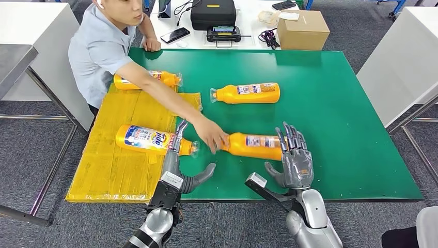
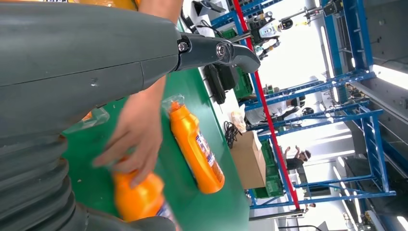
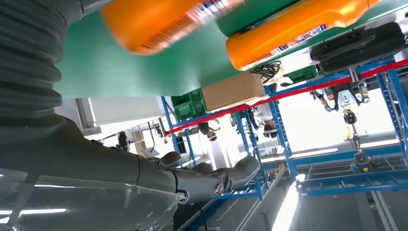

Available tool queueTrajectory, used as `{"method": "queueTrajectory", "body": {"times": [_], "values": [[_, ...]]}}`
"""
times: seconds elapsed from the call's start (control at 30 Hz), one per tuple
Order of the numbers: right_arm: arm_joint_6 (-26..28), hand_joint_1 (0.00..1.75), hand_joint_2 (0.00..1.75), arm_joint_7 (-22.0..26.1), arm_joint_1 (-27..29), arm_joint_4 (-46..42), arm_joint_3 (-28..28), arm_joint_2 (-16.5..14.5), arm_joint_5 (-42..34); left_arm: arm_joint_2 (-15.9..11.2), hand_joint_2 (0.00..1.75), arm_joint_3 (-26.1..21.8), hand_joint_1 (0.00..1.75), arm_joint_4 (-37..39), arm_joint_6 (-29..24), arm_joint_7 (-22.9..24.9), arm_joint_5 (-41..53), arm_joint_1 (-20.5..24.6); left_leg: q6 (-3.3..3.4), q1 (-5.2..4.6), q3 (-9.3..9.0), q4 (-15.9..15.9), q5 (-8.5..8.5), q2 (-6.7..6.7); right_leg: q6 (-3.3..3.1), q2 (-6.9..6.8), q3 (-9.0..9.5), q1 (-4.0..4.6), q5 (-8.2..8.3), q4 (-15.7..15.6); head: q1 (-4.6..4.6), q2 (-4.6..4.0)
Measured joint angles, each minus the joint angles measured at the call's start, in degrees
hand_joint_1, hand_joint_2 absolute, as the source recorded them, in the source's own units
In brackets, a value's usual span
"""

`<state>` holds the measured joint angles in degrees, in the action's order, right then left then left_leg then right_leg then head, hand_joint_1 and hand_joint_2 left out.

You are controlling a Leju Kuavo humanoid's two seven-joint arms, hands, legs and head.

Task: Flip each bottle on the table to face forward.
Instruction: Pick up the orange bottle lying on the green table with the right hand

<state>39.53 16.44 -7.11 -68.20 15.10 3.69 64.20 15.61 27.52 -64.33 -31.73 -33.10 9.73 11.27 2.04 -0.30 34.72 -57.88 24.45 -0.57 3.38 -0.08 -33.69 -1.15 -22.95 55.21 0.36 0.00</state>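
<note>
I see four orange bottles lying on the green counter [image 1: 335,129]. My right hand [image 1: 294,160] hovers open-fingered above the base of the nearest bottle [image 1: 255,145], at about 5 o'clock, gripping nothing. A person's hand [image 1: 210,134] holds its neck. My left hand [image 1: 178,165] is open, fingers [image 1: 181,129] above the Tide bottle [image 1: 150,139] on the yellow mat [image 1: 119,170] at 8 o'clock.
</note>
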Motion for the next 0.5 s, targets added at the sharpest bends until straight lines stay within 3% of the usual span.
{"method": "queueTrajectory", "body": {"times": [0.3, 0.4, 0.5], "values": [[-0.6, 0.0, 1.75, -2.8, -1.0, 0.9, 0.5, 1.0, 3.1, 0.0, 1.75, 0.0, 0.0, -0.4, 1.2, 0.0, -2.1, -0.2, 0.0, 0.0, 0.0, 0.0, 0.0, 0.0, 0.0, 0.0, 0.0, 0.0, 0.0, 0.0, 0.0, 0.0], [-5.4, 0.0, 1.75, -8.2, -4.8, 4.4, 1.8, 3.5, 6.3, 0.1, 1.75, 0.8, 0.0, -2.2, 3.9, 0.8, -7.3, -0.9, 0.01, -0.01, 0.0, 0.0, -0.01, 0.0, 0.01, 0.0, 0.01, -0.01, 0.01, 0.0, 0.01, 0.0], [-10.5, 0.0, 1.75, -9.4, -7.9, 7.5, 2.5, 4.9, 4.3, 0.1, 1.75, 1.5, 0.0, -2.9, 4.9, 2.3, -9.5, -1.1, 0.02, -0.02, -0.07, 0.0, -0.01, 0.02, 0.02, 0.01, 0.04, -0.02, 0.02, 0.0, -0.01, 0.0]]}}
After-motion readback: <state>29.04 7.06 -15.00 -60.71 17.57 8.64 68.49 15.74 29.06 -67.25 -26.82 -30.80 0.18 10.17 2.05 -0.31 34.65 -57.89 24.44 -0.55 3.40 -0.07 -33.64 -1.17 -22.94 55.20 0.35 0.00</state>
